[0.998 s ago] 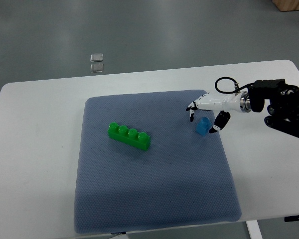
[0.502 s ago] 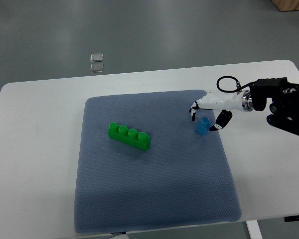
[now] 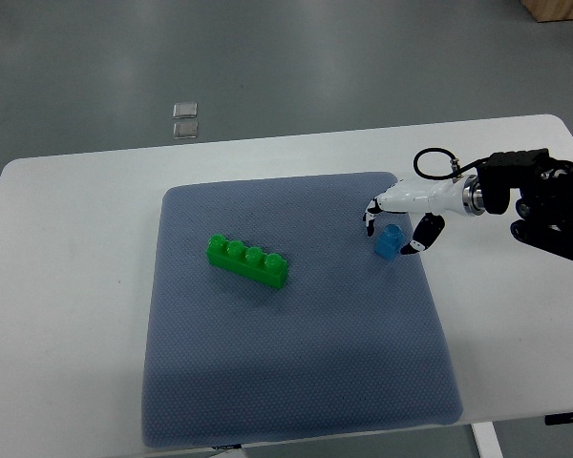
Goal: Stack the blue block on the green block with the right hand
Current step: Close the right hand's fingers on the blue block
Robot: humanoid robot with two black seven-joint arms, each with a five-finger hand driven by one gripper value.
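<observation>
The near half of the blue mat (image 3: 296, 382) was bare fabric, sitting on a white table (image 3: 67, 315). Further up, the green block (image 3: 247, 261) with its 4 studs lay at a slant left of the mat's middle, well apart from everything else. The blue block (image 3: 391, 241) sat on the mat close to its right edge, toward the far right corner. The right hand (image 3: 399, 212) came in from the table's right edge on a black arm, hanging right over the blue block with fingers (image 3: 370, 217) curved down on one side and the thumb on the other. So a loose cup around it, and I honestly couldn't tell if it was touching. Past the table's far edge, 2 small clear squares (image 3: 185, 119) lay on the grey floor.
</observation>
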